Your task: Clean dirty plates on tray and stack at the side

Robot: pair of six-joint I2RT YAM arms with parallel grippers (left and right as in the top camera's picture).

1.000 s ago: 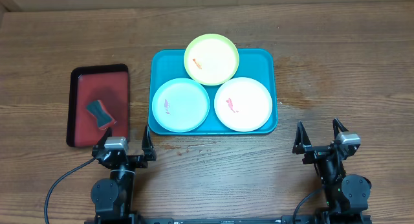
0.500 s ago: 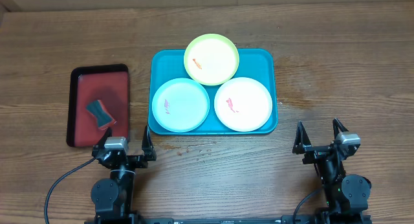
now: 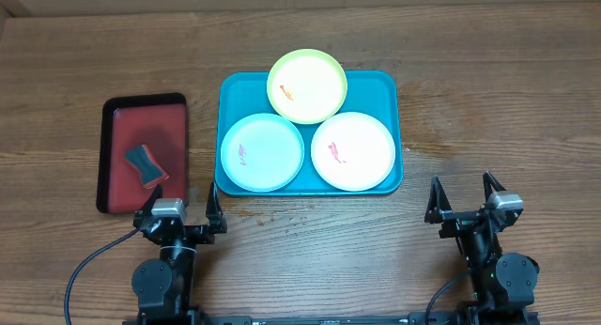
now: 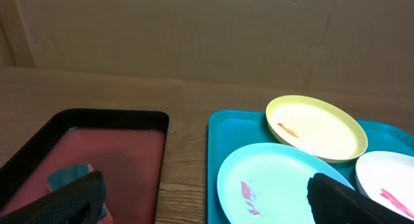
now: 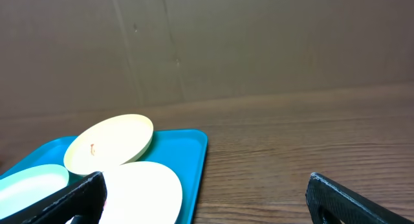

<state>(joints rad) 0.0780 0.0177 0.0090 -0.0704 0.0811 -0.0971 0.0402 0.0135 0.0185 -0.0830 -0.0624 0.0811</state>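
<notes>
A teal-blue tray lies at the middle of the table with three plates on it. The yellow-green plate is at the back, overlapping the tray's far rim. The light blue plate is front left and the white plate front right. Each has a small red smear. My left gripper is open and empty near the front edge, below the tray's left corner. My right gripper is open and empty at the front right. The left wrist view shows the blue plate, the right wrist view the white one.
A dark red, black-rimmed tray lies left of the teal tray and holds a teal and red sponge. A cardboard wall stands behind the table.
</notes>
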